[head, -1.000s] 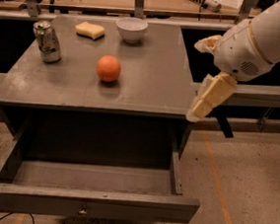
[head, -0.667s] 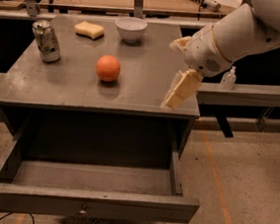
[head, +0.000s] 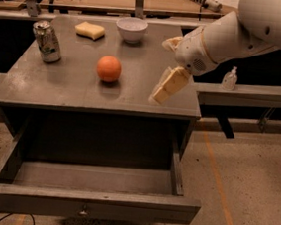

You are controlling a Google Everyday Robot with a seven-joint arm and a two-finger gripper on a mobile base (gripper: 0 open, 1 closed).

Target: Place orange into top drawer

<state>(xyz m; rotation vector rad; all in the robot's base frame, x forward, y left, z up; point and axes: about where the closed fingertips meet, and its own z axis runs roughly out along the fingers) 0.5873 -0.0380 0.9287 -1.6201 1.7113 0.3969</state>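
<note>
The orange sits on the grey cabinet top, near its middle. The top drawer below is pulled out and its inside holds nothing; its front panel carries a small metal knob. My gripper, with cream-coloured fingers, hangs over the right part of the cabinet top, to the right of the orange and apart from it. It holds nothing. The white arm reaches in from the upper right.
A silver can stands at the cabinet's left. A yellow sponge and a white bowl sit at the back. A wooden workbench runs behind. A small clear bottle stands on a ledge to the right.
My gripper and arm have moved left, from beyond the cabinet's right edge to over its top, closer to the orange. The orange and drawer have not moved.
</note>
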